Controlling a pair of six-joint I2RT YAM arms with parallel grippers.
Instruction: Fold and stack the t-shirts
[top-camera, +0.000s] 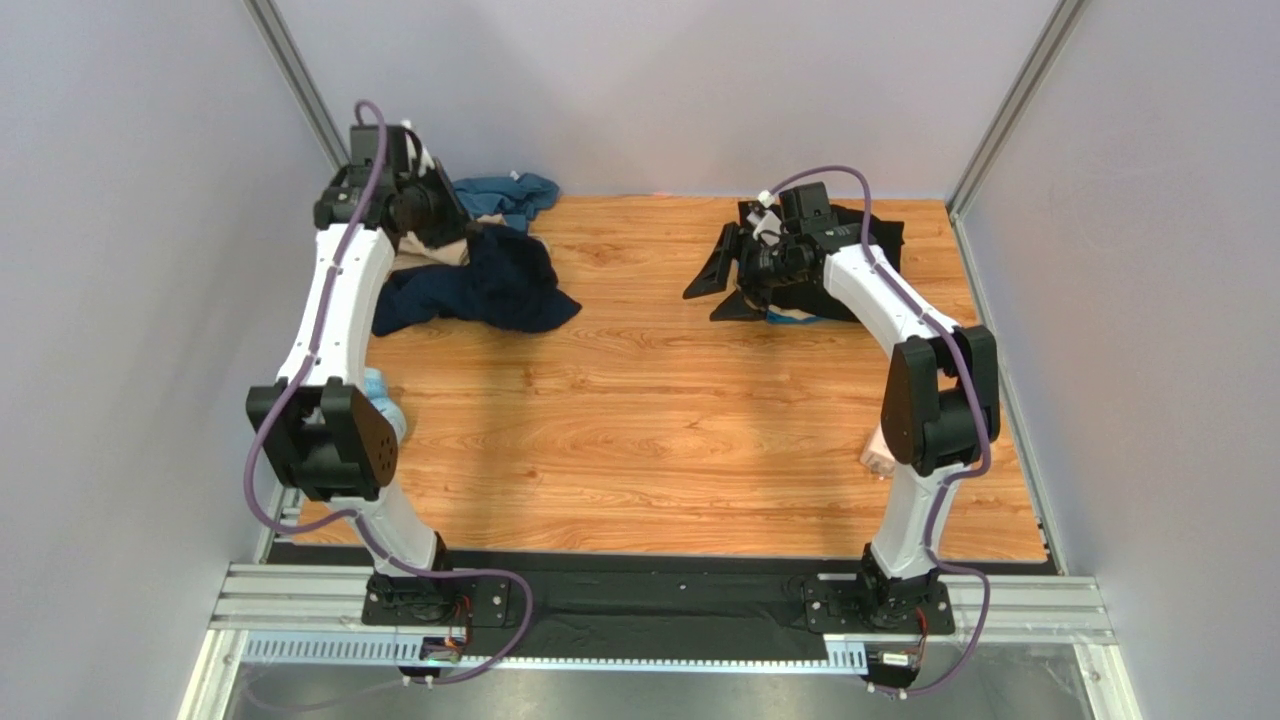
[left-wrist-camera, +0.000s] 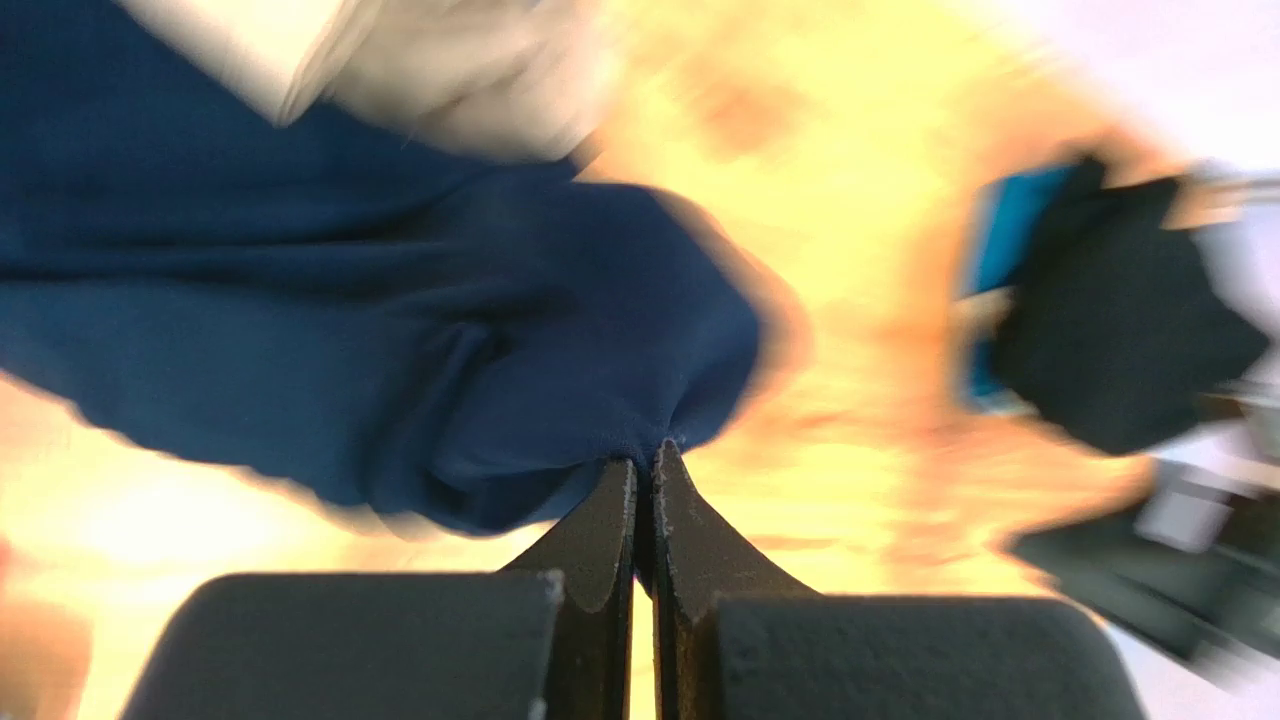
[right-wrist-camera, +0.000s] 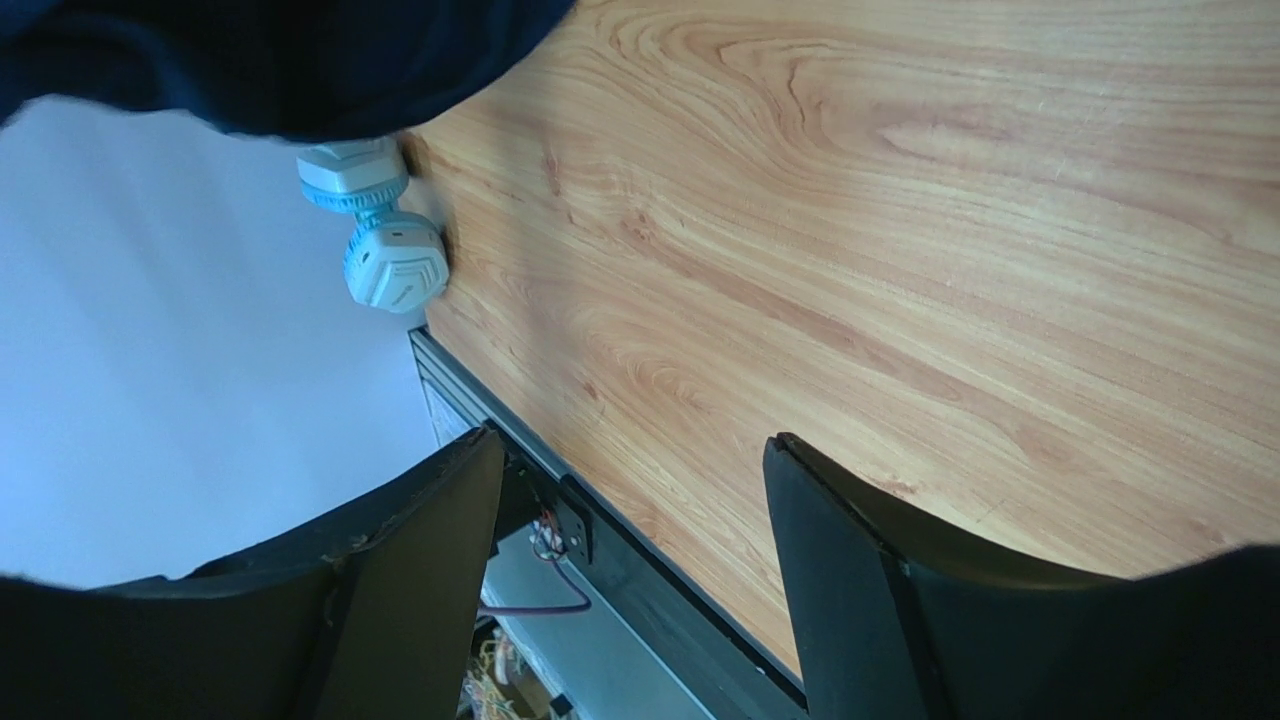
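Observation:
The navy t-shirt (top-camera: 489, 288) lies bunched at the far left of the table. My left gripper (top-camera: 448, 222) is shut on a pinch of the navy t-shirt (left-wrist-camera: 451, 345), and its jaws stand together on the cloth. The tan t-shirt (top-camera: 436, 258) lies crumpled beside it and also shows in the left wrist view (left-wrist-camera: 451, 60). The teal t-shirt (top-camera: 514, 192) lies behind them at the back wall. The black t-shirt (top-camera: 864, 248) lies at the far right and also shows in the left wrist view (left-wrist-camera: 1120, 323). My right gripper (top-camera: 724, 293) hovers at its left edge, open and empty (right-wrist-camera: 631, 480).
A pale blue plastic piece (top-camera: 385, 405) sits at the table's left edge by the left arm; it also shows in the right wrist view (right-wrist-camera: 379, 225). A small pale object (top-camera: 875, 449) sits by the right arm. Grey walls close in the table (top-camera: 676, 420) on three sides.

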